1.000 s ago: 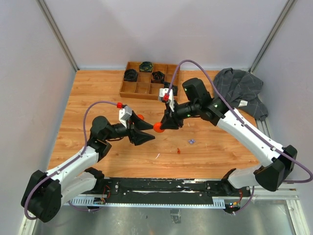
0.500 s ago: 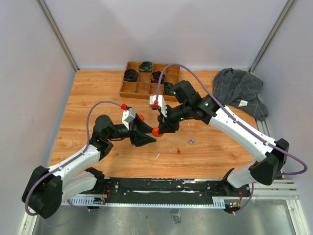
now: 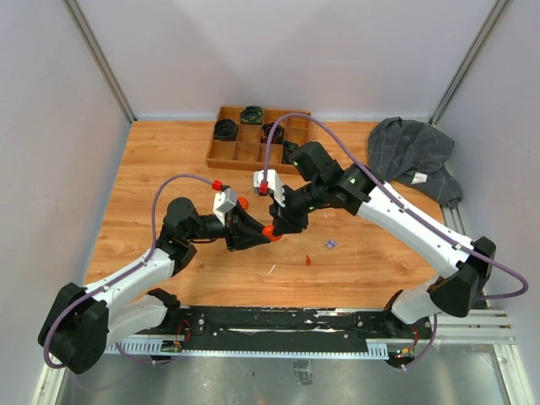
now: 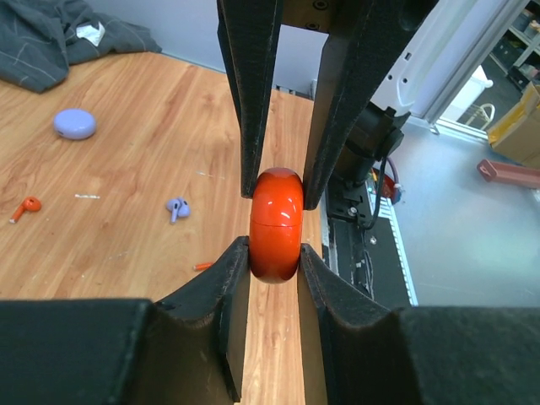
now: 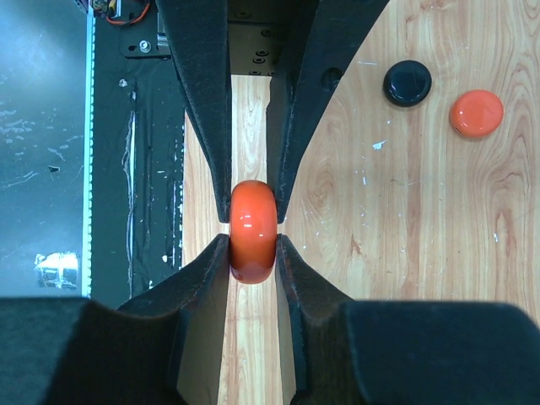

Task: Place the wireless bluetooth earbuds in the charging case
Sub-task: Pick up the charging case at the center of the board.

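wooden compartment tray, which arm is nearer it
Right. The right arm bends beside the wooden compartment tray's near corner; the left arm lies well short, both pincers shut on the round orange case.

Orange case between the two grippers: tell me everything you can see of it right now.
The orange case is a glossy, rounded puck of smooth plastic, seen edge-on, with a thin seam around its middle; the lid looks shut. It seems to be held above the wooden table, pinched from opposite ends: the left gripper clamps one end and the right gripper the other, each with both fingers against its broad faces. Nothing else touches it.
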